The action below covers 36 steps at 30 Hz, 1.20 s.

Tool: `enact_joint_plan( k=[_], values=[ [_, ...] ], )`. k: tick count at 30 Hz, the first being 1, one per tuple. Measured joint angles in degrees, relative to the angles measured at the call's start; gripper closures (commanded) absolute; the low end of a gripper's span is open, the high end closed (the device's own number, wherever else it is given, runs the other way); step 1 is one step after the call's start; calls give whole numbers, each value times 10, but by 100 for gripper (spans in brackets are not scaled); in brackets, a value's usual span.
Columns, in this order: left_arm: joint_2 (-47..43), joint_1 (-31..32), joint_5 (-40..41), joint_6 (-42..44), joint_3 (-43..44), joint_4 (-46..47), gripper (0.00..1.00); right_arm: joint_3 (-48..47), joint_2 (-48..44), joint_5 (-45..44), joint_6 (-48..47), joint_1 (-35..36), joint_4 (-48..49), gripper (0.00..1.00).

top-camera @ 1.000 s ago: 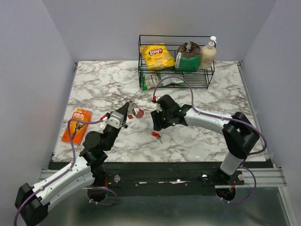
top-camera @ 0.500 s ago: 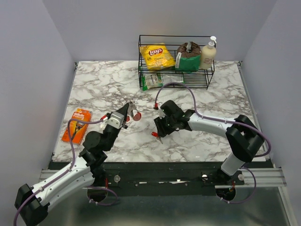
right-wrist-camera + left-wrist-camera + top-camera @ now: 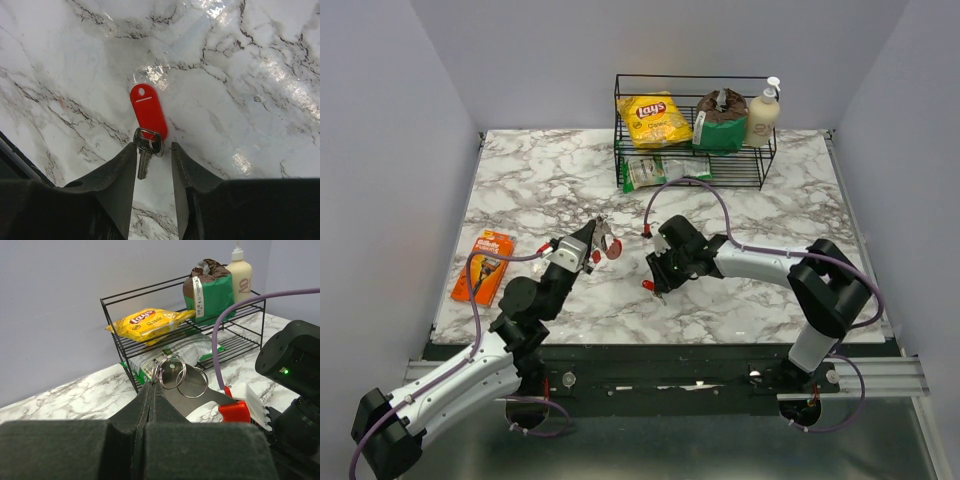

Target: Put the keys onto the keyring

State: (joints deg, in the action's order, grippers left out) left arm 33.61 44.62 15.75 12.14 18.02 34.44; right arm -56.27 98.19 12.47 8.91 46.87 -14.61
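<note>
Red-tagged key (image 3: 148, 120) (grey-veined white table (image 3: 235, 70))

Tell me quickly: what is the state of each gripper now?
Left gripper: shut, holding the keyring.
Right gripper: open, with a finger on either side of the red-tagged key, not gripping it.

Robot lab test cell, not a home: plain grey partition walls (image 3: 380, 150) boxed in a marble-print table (image 3: 520, 180) on three sides. The left arm (image 3: 460, 385) and right arm (image 3: 760, 260) were bolted to a metal rail (image 3: 890, 372) at the near edge, purple cable (image 3: 280, 294) looping loose. Staged props only: wire rack (image 3: 740, 170) with chips bag (image 3: 655, 120), coffee bag (image 3: 720, 125) and soap bottle (image 3: 762, 115), razor pack (image 3: 485, 265) on the table
</note>
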Motion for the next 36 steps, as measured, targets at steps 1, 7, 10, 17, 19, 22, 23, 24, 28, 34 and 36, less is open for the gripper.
enact_joint_plan(
  k=[1,7,10,17,19,22,23,24,28,34,36],
  values=[
    [0,0,0,0,0,0,100,0,1,0,0,0,1,65],
    [6,0,0,0,0,0,100,0,7,1,-2,0,3,91],
    [6,0,0,0,1,0,100,0,12,1,-3,0,5,97],
    [2,0,0,1,4,-12,100,0,-6,-4,-5,0,-2,100],
    [-3,0,-5,5,8,-21,100,-2,-32,-7,-7,0,-11,100],
    [-16,-1,-37,18,14,-42,100,-19,-83,-8,-16,0,-23,100],
    [-22,-1,-53,23,14,-47,100,-28,-101,-8,-21,-1,-24,99],
    [-28,-1,-76,32,15,-56,100,-36,-120,-8,-26,-2,-24,99],
    [-34,-1,-162,50,27,-90,100,-65,-195,4,-46,-12,-24,100],
    [-23,1,-294,72,43,-127,100,-84,-276,47,-91,-36,-25,100],
    [-13,4,-331,79,54,-144,100,-85,-290,64,-110,-38,-33,100]
  ],
)
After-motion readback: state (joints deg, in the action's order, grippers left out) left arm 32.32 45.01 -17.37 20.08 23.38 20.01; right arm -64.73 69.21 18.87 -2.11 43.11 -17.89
